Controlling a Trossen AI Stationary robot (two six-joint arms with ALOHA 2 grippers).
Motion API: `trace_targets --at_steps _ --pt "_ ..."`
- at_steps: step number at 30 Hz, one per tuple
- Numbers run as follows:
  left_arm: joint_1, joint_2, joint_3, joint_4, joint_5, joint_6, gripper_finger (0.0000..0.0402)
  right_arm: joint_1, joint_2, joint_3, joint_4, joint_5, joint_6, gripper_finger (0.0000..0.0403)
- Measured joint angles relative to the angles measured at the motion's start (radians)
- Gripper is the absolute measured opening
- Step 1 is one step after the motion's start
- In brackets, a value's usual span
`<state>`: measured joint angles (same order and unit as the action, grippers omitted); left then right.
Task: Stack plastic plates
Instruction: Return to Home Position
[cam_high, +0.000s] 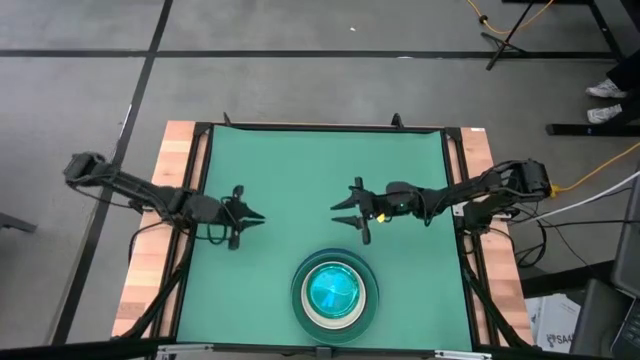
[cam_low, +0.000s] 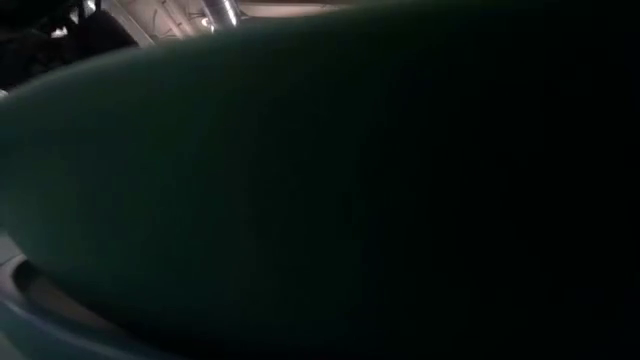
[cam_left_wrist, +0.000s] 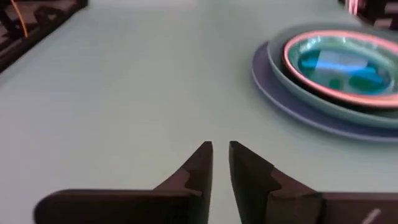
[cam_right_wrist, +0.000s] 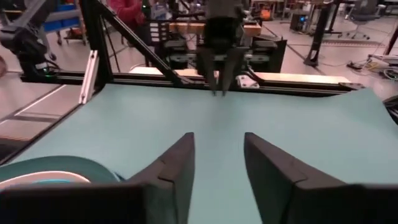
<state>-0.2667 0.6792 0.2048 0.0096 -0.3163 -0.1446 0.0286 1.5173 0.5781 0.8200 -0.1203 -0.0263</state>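
The plastic plates stand in one stack (cam_high: 335, 290) near the table's front edge, in the middle. A cyan plate (cam_left_wrist: 342, 65) lies on top, inside an orange-rimmed one (cam_left_wrist: 323, 94); below are a green plate and a wider blue one (cam_left_wrist: 280, 93) resting on the mat. The stack's dark green rim (cam_low: 320, 180) fills the low view. My left gripper (cam_high: 260, 215) hovers left of and beyond the stack, its fingers (cam_left_wrist: 202, 165) apart by a narrow gap, nothing between them. My right gripper (cam_high: 338, 208) hovers beyond the stack, open and empty (cam_right_wrist: 217, 149).
The green mat (cam_high: 300, 160) covers the table between wooden side strips (cam_high: 150, 250) and a black frame. The two grippers point at each other across the mat, and the left arm shows in the right wrist view (cam_right_wrist: 221, 56). Shoes of a person (cam_high: 605, 100) stand at the far right.
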Motion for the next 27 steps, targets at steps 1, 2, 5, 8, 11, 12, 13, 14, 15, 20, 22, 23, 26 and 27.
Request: trace_targets --at_steps 1,2,5,8,11,12,13,14,15,20,22,23,26,27 --pt "0.032 -0.036 -0.023 0.015 0.023 0.009 0.0043 -0.005 0.000 0.000 0.002 -0.010 0.002 0.0127" --pt "0.061 -0.071 -0.044 0.029 0.046 0.017 0.0037 -0.009 -0.003 0.000 0.000 -0.024 0.002 0.0116" --pt "0.131 -0.159 -0.090 0.050 0.119 0.023 0.0020 -0.020 -0.012 0.000 -0.014 -0.063 0.006 0.0078" --pt "0.174 -0.232 -0.115 0.054 0.169 0.025 0.0004 -0.031 -0.035 -0.009 -0.024 -0.097 0.026 0.0042" --pt "0.196 -0.292 -0.142 0.055 0.171 0.038 0.0003 -0.032 -0.071 -0.045 -0.010 -0.095 0.026 0.0013" --pt "0.200 -0.308 -0.151 0.055 0.170 0.050 0.0003 -0.032 -0.084 -0.063 -0.010 -0.090 0.026 0.0007" --pt "0.204 -0.326 -0.160 0.058 0.169 0.062 0.0003 -0.030 -0.098 -0.082 -0.004 -0.078 0.026 0.0003" --pt "0.210 -0.346 -0.172 0.063 0.164 0.070 0.0003 -0.030 -0.120 -0.109 0.006 -0.060 0.028 0.0003" --pt "0.214 -0.364 -0.185 0.077 0.156 0.074 0.0002 -0.030 -0.146 -0.138 0.013 -0.037 0.037 0.0005" --pt "0.232 -0.430 -0.198 0.104 0.135 0.083 0.0003 -0.029 -0.288 -0.301 0.076 0.047 0.074 0.0007" --pt "0.234 -0.451 -0.198 0.108 0.135 0.099 0.0003 -0.029 -0.356 -0.364 0.095 0.076 0.089 0.0003" --pt "0.234 -0.458 -0.198 0.115 0.135 0.103 0.0003 -0.029 -0.394 -0.393 0.102 0.089 0.098 0.0002" --pt "0.234 -0.478 -0.198 0.115 0.135 0.115 0.0003 -0.029 -0.502 -0.468 0.089 0.112 0.124 0.0001" --pt "0.235 -0.484 -0.198 0.112 0.135 0.115 0.0003 -0.029 -0.536 -0.488 0.089 0.112 0.128 0.0002"
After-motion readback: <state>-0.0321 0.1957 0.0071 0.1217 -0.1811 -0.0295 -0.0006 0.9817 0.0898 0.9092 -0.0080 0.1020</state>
